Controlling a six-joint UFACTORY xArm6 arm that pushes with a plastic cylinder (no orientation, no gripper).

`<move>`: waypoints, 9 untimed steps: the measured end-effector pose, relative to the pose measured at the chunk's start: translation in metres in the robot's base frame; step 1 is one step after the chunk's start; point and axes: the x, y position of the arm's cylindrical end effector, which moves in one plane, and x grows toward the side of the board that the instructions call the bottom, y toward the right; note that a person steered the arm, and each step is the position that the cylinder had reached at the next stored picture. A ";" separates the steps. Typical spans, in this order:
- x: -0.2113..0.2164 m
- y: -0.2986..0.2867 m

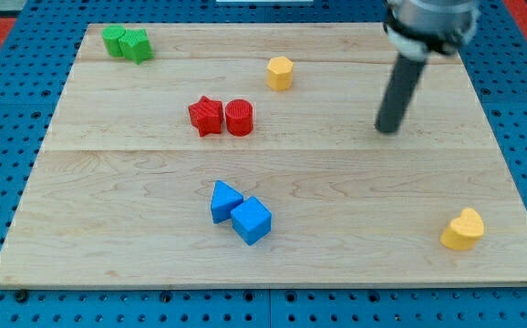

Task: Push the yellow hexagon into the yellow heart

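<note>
The yellow hexagon [280, 72] lies near the view's top, a little right of centre. The yellow heart [463, 229] lies at the view's bottom right, close to the board's right edge. My tip [388, 130] touches the board at the right of centre, well to the right of and below the hexagon and well above and left of the heart. It touches no block.
A red star [206, 116] and a red cylinder [239, 117] sit side by side left of centre. A blue triangle [224, 200] and a blue cube [252, 220] touch at the bottom centre. Two green blocks [126, 43] sit at the top left. The wooden board [136, 264] ends in a blue pegboard.
</note>
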 end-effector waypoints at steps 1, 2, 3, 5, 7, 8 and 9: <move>-0.090 -0.003; -0.156 -0.003; -0.179 -0.003; -0.101 -0.096; -0.088 -0.148; -0.041 -0.078; -0.001 -0.036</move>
